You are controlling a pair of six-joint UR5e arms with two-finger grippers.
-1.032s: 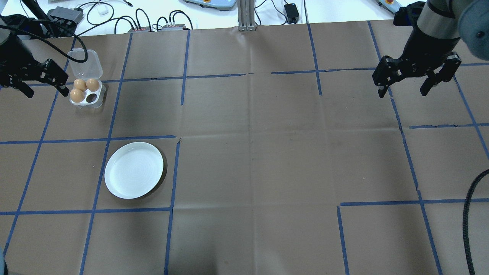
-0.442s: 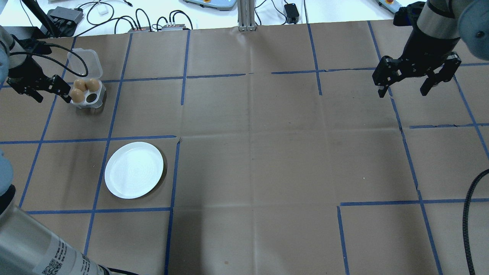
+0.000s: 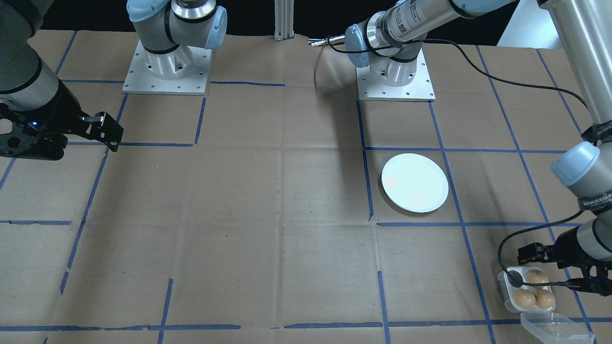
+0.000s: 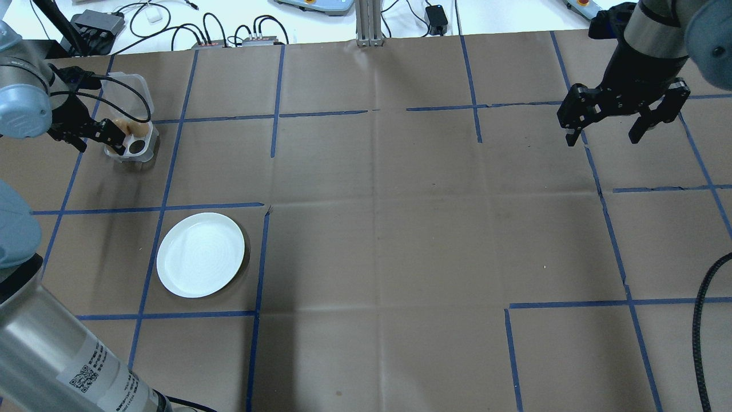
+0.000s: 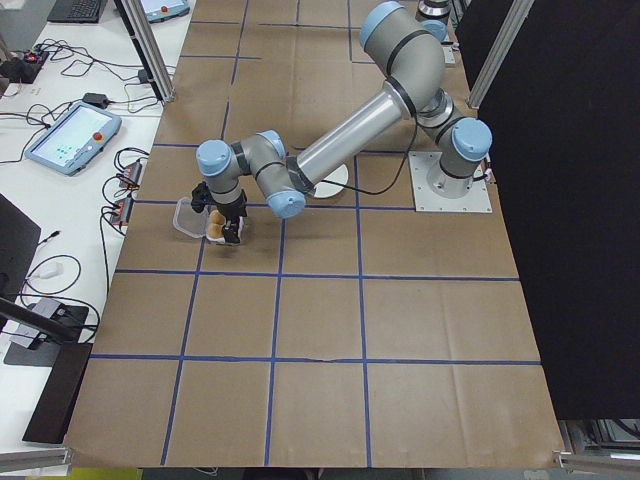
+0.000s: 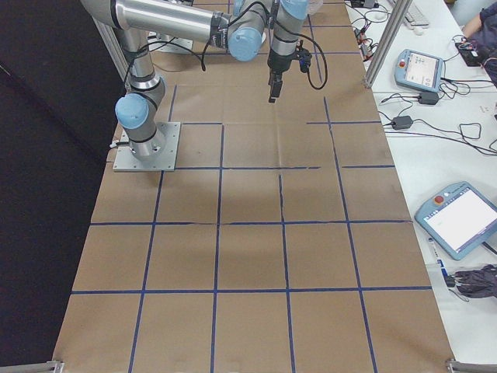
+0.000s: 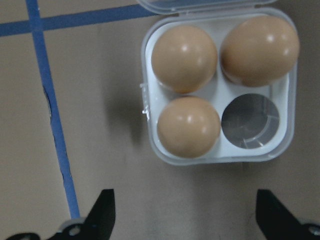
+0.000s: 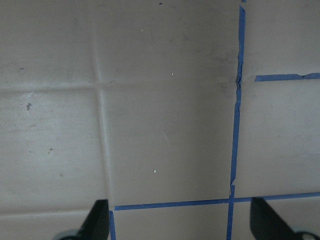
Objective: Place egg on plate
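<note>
Over the egg tray (image 4: pixel 132 143) at your far-left table edge, the left gripper (image 4: pixel 91 135) has slid in from beside it since a second ago and now hides two of the three brown eggs (image 7: pixel 187 126) from overhead, fingers (image 7: pixel 102 212) spread wide around nothing. Your plate (image 4: pixel 201 254) sits well apart nearer the robot, with bare brown paper (image 4: pixel 400 240) between and the tray's clear lid (image 3: pixel 554 328) hinged open away from the plate. The right gripper (image 4: pixel 620 117) hangs unmoved far right, fingers apart.
</note>
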